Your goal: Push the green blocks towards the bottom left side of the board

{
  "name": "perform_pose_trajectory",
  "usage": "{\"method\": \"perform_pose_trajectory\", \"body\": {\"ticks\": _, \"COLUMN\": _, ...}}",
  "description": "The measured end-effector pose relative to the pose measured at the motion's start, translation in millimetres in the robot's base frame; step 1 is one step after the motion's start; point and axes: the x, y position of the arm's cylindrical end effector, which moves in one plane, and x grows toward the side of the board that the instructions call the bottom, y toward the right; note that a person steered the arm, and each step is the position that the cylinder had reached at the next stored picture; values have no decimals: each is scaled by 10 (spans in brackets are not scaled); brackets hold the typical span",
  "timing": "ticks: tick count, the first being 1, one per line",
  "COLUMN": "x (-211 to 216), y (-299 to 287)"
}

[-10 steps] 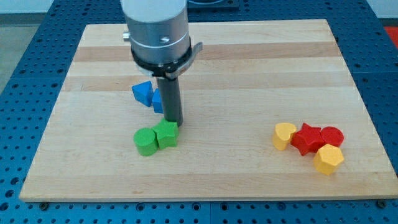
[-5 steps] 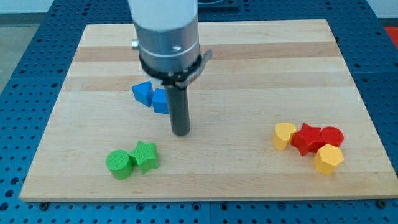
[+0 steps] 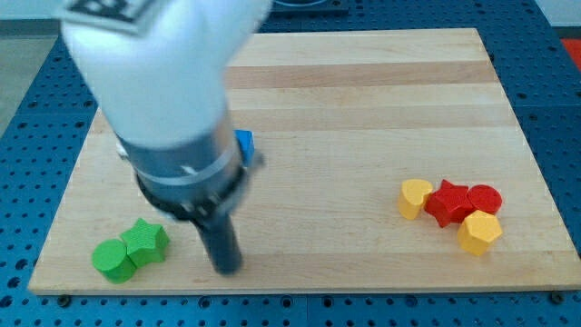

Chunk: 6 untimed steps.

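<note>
Two green blocks lie touching near the board's bottom left corner: a green cylinder point(image 3: 111, 261) and a green star-shaped block point(image 3: 145, 242) just right of it. My tip point(image 3: 224, 268) is on the board to the right of the green star block, a short gap away. The arm's large body hides the board's middle left. A blue block point(image 3: 244, 144) peeks out at the arm's right side; other blue blocks are hidden behind the arm.
At the view's right is a cluster: a yellow heart-like block point(image 3: 415, 197), a red star-shaped block point(image 3: 449, 202), a red cylinder point(image 3: 485, 198) and a yellow hexagonal block point(image 3: 479, 232). The wooden board point(image 3: 381, 91) sits on a blue perforated table.
The two green blocks have slid down and left towards the bottom left corner. My tip has moved down and left after them, and the arm now covers the blue blocks.
</note>
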Motion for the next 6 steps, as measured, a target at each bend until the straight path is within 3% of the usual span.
{"method": "perform_pose_trajectory", "body": {"ticks": 2, "x": 13, "y": -127}}
{"method": "perform_pose_trajectory", "body": {"ticks": 6, "x": 17, "y": -1356}}
